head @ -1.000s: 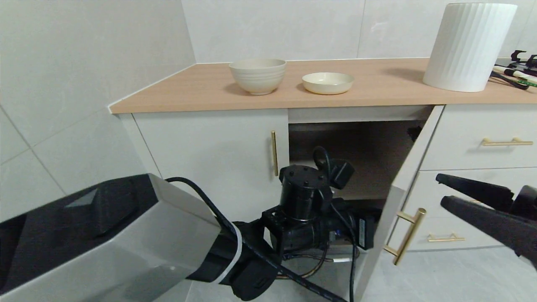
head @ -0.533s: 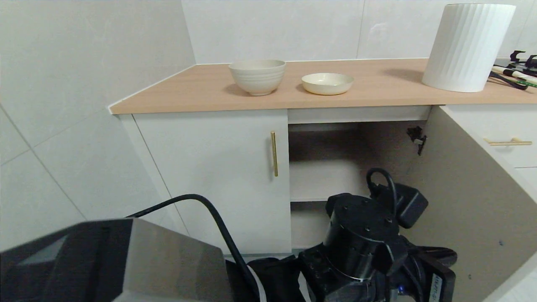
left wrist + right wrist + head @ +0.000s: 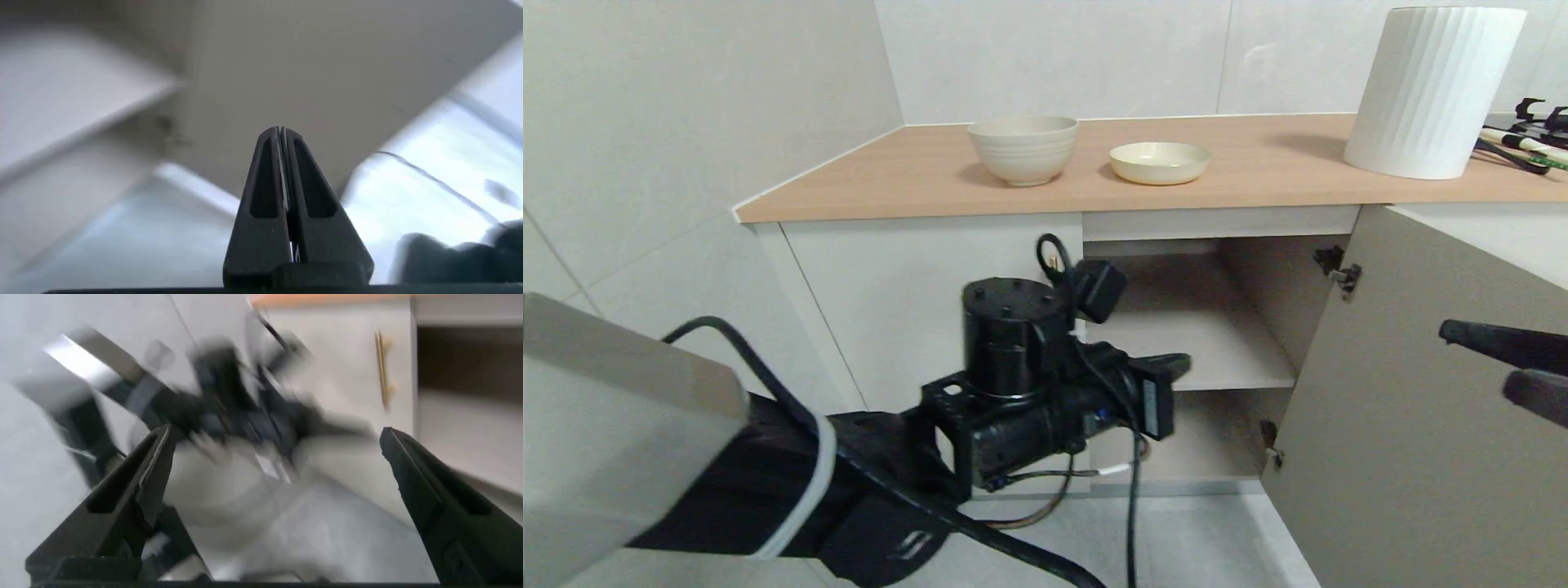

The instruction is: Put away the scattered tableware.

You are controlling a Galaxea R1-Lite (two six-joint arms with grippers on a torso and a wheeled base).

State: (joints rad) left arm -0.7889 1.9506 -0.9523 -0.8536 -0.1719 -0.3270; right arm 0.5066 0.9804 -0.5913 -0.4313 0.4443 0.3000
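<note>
Door (image 3: 1413, 392) swung wider; left jaws pressed together, right jaws spread; bowl (image 3: 1023, 149), plate (image 3: 1160, 162) seemingly far above.

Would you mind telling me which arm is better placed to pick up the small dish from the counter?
Probably right: the right claw is open, whereas the left claw is shut and low by the cupboard shelf, below the dish.

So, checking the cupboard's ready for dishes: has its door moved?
Yes. Against the fixed countertop, the door has swung further open to the right, now baring the shelf inside.
</note>
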